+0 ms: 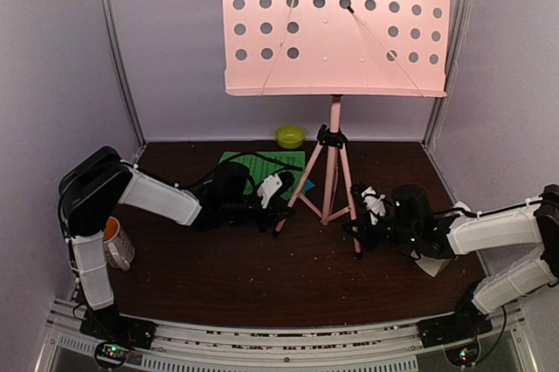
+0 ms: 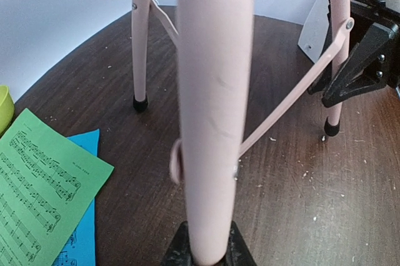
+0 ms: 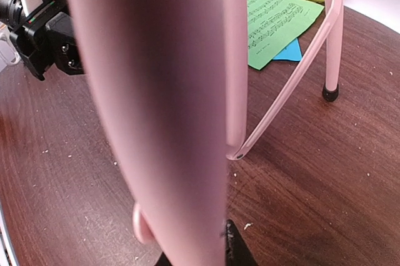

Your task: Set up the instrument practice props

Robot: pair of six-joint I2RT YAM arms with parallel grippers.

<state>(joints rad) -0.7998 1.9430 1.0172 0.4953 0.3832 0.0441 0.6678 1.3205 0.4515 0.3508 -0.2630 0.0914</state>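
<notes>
Left tool (image 1: 281,209) is closed narrow on the front-left leg of the pink music stand (image 1: 336,27). The right tool (image 1: 356,219) clamps the front-right leg the same way, and each leg runs up between its tool's fingers. The stand is upright mid-tabletop (image 1: 244,280). Behind the left tool the green sheet (image 1: 260,162) lies flat, overlapping the blue sheet (image 1: 307,185). Both sheets show printed staves of notes, but no words are legible.

- We log a dark brown wood-grain table (image 1: 262,280), flecked with pale crumbs.
- Plain lilac walls (image 1: 175,40) close it on three sides.
- Silver posts (image 1: 118,49) stand at both back corners.
- Slotted metal rail (image 1: 279,338) along near edge.
</notes>
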